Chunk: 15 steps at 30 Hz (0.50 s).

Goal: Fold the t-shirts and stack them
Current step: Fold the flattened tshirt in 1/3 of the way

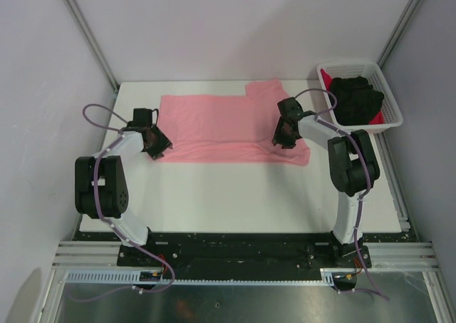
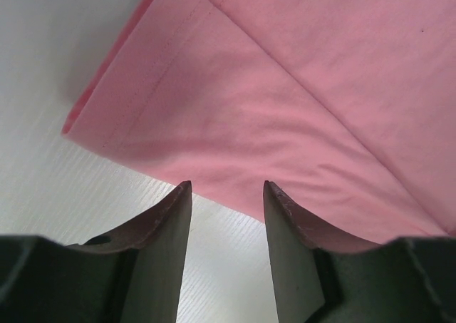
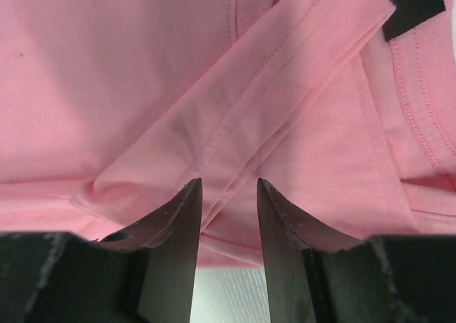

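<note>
The salmon-pink t-shirt point(image 1: 221, 127) lies partly folded across the far half of the white table point(image 1: 235, 195). My left gripper point(image 1: 160, 146) hovers at its near left corner. In the left wrist view that gripper point(image 2: 226, 189) is open, with bare table between its fingers and the shirt's edge point(image 2: 285, 88) just past the tips. My right gripper point(image 1: 282, 139) is over the shirt's near right part. In the right wrist view it point(image 3: 228, 186) stands open over a folded sleeve point(image 3: 271, 102), and the dark neck label point(image 3: 415, 8) shows at the top right. The black t-shirt point(image 1: 356, 98) and the red one point(image 1: 388, 115) lie bunched in the basket.
The white lattice basket point(image 1: 349, 63) stands at the table's far right corner, close to the right arm's elbow. Grey walls enclose the table on the left, back and right. The arm bases sit on a black rail at the near edge.
</note>
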{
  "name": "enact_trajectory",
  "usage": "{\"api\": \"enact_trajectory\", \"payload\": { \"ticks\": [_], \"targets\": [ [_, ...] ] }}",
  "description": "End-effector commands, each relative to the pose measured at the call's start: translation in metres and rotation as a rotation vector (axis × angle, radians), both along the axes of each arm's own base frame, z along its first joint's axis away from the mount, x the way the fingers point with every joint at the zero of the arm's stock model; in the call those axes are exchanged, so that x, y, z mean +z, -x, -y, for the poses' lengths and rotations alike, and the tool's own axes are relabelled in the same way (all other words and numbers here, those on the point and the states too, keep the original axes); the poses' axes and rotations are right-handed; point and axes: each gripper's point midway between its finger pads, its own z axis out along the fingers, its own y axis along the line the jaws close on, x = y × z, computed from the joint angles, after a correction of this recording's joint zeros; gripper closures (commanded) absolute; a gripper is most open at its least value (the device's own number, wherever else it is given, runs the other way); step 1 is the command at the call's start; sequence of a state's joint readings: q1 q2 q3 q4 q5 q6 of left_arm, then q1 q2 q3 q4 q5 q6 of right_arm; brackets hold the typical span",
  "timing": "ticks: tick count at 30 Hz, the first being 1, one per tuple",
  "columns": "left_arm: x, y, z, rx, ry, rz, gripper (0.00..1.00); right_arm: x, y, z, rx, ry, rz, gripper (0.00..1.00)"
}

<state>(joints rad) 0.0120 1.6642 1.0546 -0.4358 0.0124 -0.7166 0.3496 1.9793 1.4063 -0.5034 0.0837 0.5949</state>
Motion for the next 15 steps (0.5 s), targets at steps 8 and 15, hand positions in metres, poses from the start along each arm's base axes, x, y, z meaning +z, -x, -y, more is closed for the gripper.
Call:
{"api": "enact_trajectory", "payload": {
  "ticks": [8,15],
  "targets": [
    [0.004,-0.003,0.002,-0.004,0.007,0.021,0.51,-0.012,-0.008,-0.006,-0.023,-0.047,-0.001,0.6],
    [0.003,-0.003,0.002,-0.004,0.005,0.019,0.51,-0.018,-0.008,-0.008,-0.022,-0.058,-0.014,0.65]
  ]
}}
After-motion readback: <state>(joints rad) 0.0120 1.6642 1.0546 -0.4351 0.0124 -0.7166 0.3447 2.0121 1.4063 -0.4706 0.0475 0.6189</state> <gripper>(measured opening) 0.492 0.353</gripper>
